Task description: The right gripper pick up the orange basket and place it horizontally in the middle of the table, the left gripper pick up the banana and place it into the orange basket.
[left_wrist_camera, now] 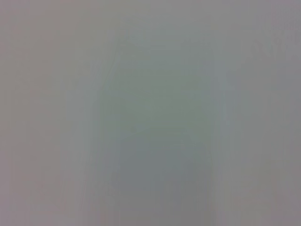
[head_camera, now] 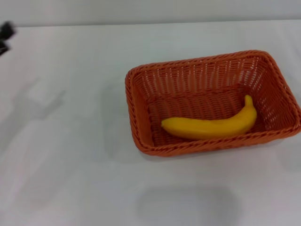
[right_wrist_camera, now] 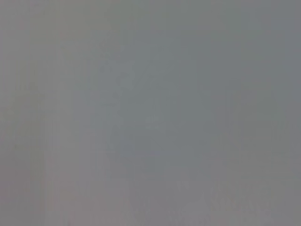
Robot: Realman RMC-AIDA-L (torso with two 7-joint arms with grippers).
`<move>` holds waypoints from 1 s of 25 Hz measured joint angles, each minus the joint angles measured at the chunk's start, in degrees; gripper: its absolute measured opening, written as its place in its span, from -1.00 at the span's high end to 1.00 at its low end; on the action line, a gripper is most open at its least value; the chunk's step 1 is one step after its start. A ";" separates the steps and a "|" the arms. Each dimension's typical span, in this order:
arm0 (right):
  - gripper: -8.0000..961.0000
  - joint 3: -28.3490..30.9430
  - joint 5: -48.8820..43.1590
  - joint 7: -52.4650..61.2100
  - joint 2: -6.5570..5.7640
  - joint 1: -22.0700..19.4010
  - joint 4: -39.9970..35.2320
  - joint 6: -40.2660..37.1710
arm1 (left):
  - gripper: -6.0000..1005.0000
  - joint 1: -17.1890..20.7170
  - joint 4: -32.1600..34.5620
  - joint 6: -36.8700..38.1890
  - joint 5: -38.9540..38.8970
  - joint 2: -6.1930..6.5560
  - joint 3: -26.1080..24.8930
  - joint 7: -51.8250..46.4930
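The orange basket (head_camera: pixel 211 101) lies lengthwise on the white table (head_camera: pixel 70 165), right of centre in the head view. Inside it, along the near wall, the yellow banana (head_camera: pixel 211 126) lies flat with its stem pointing to the far right. My left gripper (head_camera: pixel 4 38) shows only as two black fingertips at the far left edge, well away from the basket, a wide gap between them and nothing held. The right gripper is out of view. Both wrist views show only a plain grey surface.
The table's far edge (head_camera: pixel 150 23) runs across the top of the head view. Bare white tabletop lies left of the basket and in front of it.
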 joint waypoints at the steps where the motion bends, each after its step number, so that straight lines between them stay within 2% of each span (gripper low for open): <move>1: -0.59 0.00 -0.01 -0.33 -0.02 -0.18 0.81 -0.25 | -0.76 0.05 3.61 -1.77 -2.07 -0.02 -1.95 2.60; 5: -0.57 0.63 0.30 -1.93 -0.06 -0.49 2.91 -2.19 | -0.76 0.17 15.46 -5.81 -9.39 -0.03 -7.91 10.45; 12: -0.57 1.12 0.28 -1.95 -0.08 -0.37 3.07 -4.79 | -0.76 -0.33 28.07 -8.19 -15.62 0.17 -14.27 18.75; 18: -0.57 1.18 0.34 -2.04 -0.15 -0.21 2.71 -5.37 | -0.76 -1.01 32.47 -9.17 -18.34 0.25 -15.40 20.81; 25: -0.57 1.39 0.40 -2.13 -0.16 -0.28 2.68 -5.45 | -0.76 -1.50 32.76 -9.00 -18.37 0.41 -15.53 20.72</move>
